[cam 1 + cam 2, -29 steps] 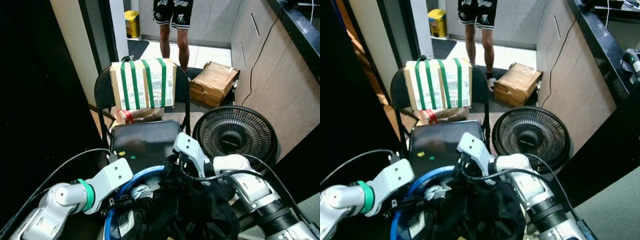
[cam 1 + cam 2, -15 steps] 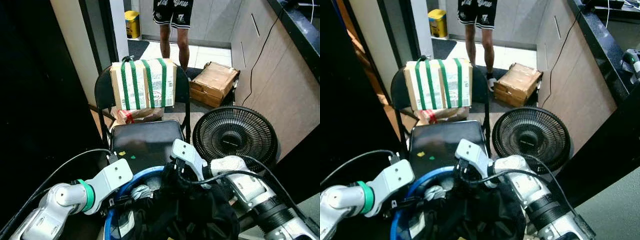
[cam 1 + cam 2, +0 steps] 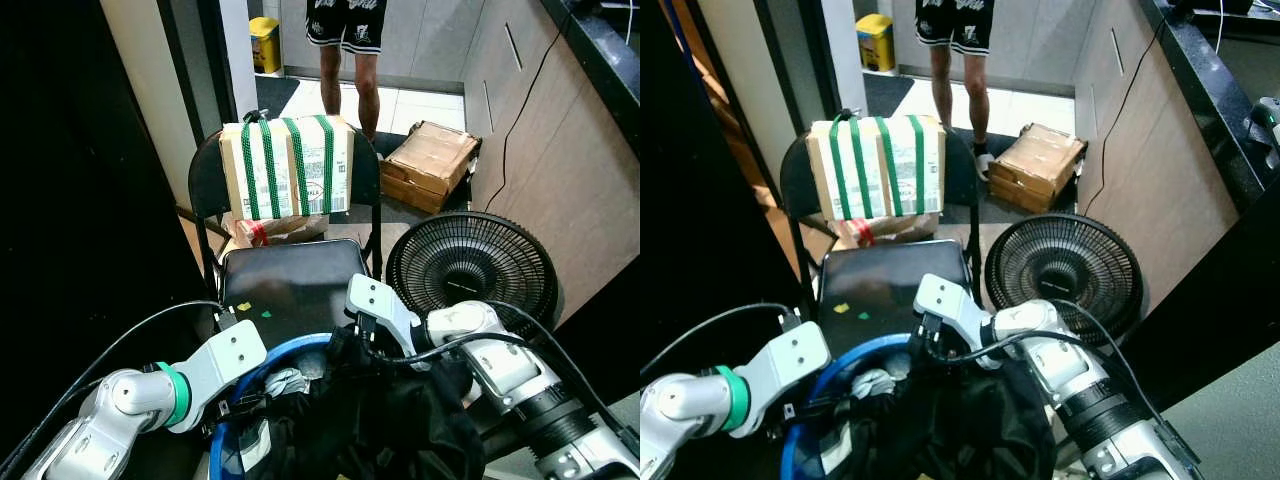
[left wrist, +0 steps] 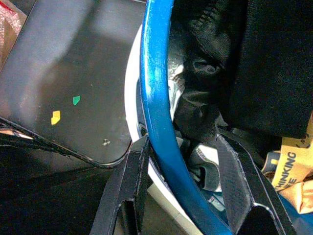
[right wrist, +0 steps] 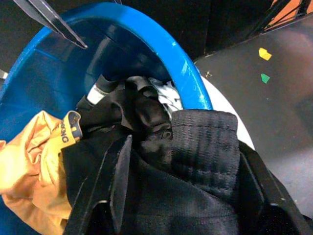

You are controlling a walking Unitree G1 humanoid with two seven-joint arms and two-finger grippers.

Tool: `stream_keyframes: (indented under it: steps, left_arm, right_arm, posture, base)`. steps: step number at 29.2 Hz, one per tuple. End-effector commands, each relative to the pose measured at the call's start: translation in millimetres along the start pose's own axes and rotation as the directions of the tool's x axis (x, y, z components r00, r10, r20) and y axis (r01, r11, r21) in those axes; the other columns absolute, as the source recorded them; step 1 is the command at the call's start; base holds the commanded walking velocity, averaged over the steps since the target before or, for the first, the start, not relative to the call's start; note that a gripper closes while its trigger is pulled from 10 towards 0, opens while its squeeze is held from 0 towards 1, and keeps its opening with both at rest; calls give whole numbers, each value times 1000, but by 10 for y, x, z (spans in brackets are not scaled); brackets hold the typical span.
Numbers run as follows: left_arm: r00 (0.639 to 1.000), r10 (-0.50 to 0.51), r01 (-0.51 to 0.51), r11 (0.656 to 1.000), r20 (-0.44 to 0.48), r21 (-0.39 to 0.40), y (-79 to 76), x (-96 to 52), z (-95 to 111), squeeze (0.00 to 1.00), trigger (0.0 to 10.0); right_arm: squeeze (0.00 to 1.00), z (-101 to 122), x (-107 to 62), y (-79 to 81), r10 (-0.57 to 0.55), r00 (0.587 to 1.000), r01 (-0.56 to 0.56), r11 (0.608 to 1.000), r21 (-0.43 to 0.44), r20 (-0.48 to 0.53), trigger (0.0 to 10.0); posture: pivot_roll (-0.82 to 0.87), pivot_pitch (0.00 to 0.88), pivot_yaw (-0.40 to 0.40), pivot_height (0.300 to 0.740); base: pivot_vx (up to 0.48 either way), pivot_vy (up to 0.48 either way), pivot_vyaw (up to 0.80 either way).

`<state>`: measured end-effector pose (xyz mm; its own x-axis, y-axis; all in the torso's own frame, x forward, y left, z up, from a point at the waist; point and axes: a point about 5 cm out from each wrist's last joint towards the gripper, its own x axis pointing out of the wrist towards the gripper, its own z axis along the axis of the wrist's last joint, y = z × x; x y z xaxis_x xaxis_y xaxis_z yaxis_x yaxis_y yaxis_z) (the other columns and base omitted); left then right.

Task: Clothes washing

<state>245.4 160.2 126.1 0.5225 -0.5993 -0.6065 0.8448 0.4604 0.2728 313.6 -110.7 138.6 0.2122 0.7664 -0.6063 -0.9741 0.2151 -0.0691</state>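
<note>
Since one second ago my right arm has sunk a little, while the left arm has stayed at the basket edge. My right end effector (image 5: 178, 161) is open around the black fabric garment (image 5: 195, 161), which lies heaped on top of the round blue plastic laundry basket (image 5: 161, 44). My left end effector (image 4: 183, 169) grips the basket's blue rim, one finger on each side. An orange cloth with printed letters (image 5: 29, 147) lies inside the basket. Behind it stands a black folding chair (image 3: 290, 280) carrying a cardboard box with green straps (image 3: 285, 165), beside a black round fan (image 3: 470, 265). A person's legs (image 3: 345, 70) stand farther back.
</note>
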Motion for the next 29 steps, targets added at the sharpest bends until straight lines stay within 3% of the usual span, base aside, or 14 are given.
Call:
stream_keyframes:
  steps: [1,14,16,19,20,21,22,23,24,25,26,27,28,29]
  left_arm:
    - [996,-85,85,996,-20,-22,-155,48,-56,0,10000]
    - [994,-102,101,994,-26,-29,-186,40,-62,0,10000]
    - [994,-106,105,994,-25,-30,-192,42,-58,0,10000]
    - [994,-108,107,994,-24,-30,-194,45,-53,0,10000]
    - [994,-108,107,994,-23,-30,-194,44,-51,0,10000]
    - [994,-108,107,994,-23,-30,-194,44,-51,0,10000]
    - [994,-107,106,994,-22,-29,-191,43,-48,0,10000]
    - [994,-106,105,994,-21,-28,-189,42,-46,0,10000]
    - [994,-104,103,994,-19,-28,-188,46,-44,0,10000]
    - [994,-104,103,994,-19,-28,-188,46,-44,0,10000]
    - [994,-103,103,994,-18,-27,-189,49,-42,0,10000]
    - [995,-103,103,994,-17,-26,-190,51,-41,0,10000]
    - [995,-103,103,994,-17,-26,-190,51,-41,0,10000]
    - [994,-104,104,994,-15,-26,-193,55,-37,0,10000]
  right_arm:
    - [0,-179,182,234,179,982,-176,983,55,-64,0]
    - [0,-189,213,178,118,991,-112,990,80,-64,0]
    - [0,-145,188,93,57,998,-54,995,84,-40,0]
    - [0,-7,146,12,7,999,-12,994,107,51,0]
    - [0,136,97,-65,-43,989,23,990,138,144,0]
    - [0,136,97,-65,-43,989,23,990,138,144,0]
    - [0,315,15,-178,-119,960,76,982,172,254,0]
    - [0,527,-105,-320,-222,905,158,968,197,364,0]
    - [0,737,-257,-482,-349,814,261,934,245,464,0]
    - [0,737,-257,-482,-349,814,261,934,245,464,0]
    - [0,903,-414,-638,-484,701,378,875,302,523,0]
    - [0,994,-512,-724,-560,621,442,828,346,548,0]
    - [0,994,-512,-724,-560,621,442,828,346,548,0]
    - [0,1054,-632,-827,-653,513,506,755,417,557,0]
  posture:
    - [141,92,64,740]
    - [142,99,67,740]
    - [142,99,67,740]
    - [142,99,67,740]
    - [142,99,67,740]
    - [142,99,67,740]
    - [142,99,67,740]
    - [142,99,67,740]
    - [134,91,70,740]
    - [134,91,70,740]
    - [134,91,70,740]
    - [134,91,70,740]
    - [134,91,70,740]
    - [132,90,67,740]
  base:
    - [0,0,0]
    - [0,0,0]
    - [0,0,0]
    - [0,0,0]
    - [0,0,0]
    - [0,0,0]
    - [0,0,0]
    - [0,0,0]
    - [0,0,0]
    - [0,0,0]
    - [0,0,0]
    - [0,0,0]
    - [0,0,0]
    - [0,0,0]
